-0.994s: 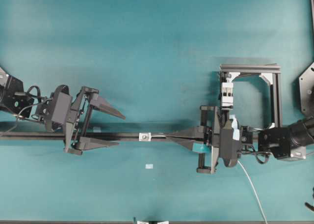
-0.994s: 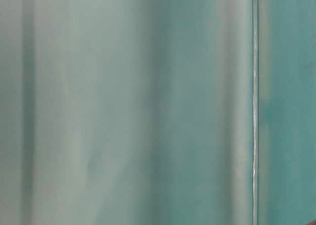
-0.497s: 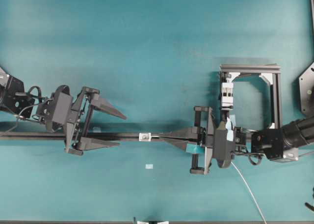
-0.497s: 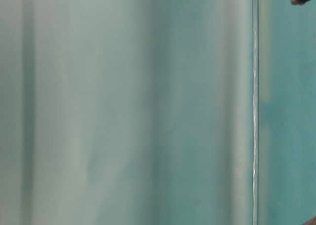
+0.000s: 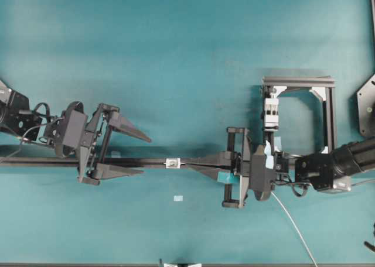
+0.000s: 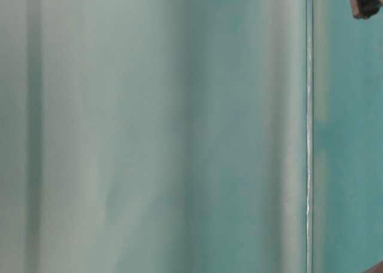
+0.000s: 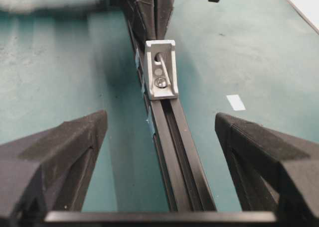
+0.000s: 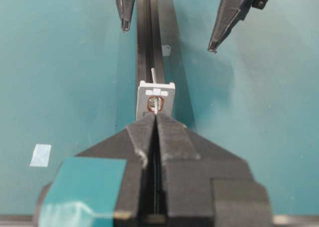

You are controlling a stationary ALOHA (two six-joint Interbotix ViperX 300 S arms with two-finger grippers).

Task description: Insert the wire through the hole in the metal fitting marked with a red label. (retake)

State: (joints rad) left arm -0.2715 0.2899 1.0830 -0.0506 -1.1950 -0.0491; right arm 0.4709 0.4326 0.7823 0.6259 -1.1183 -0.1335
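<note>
The metal fitting (image 5: pixel 173 162) is a small silvery bracket on a black rail (image 5: pixel 135 163). In the right wrist view the fitting (image 8: pixel 164 93) faces me, and its hole (image 8: pixel 152 105) has a red ring. My right gripper (image 5: pixel 188 161) is shut on the thin pale wire (image 5: pixel 293 227), tips just short of the fitting. In the right wrist view (image 8: pixel 156 115) the wire (image 8: pixel 154 73) passes into the hole and pokes out behind. My left gripper (image 5: pixel 145 156) is open and empty, astride the rail left of the fitting (image 7: pixel 162 72). It also shows in the left wrist view (image 7: pixel 159 137).
A black frame (image 5: pixel 328 115) holding a white slotted clip block (image 5: pixel 270 112) stands at the right. A small pale tag (image 5: pixel 178 198) lies on the teal table in front of the rail. The table-level view is a blur of teal.
My right gripper has moved left along the rail with the wire, closing on the fitting. The left gripper has stayed put and open.
</note>
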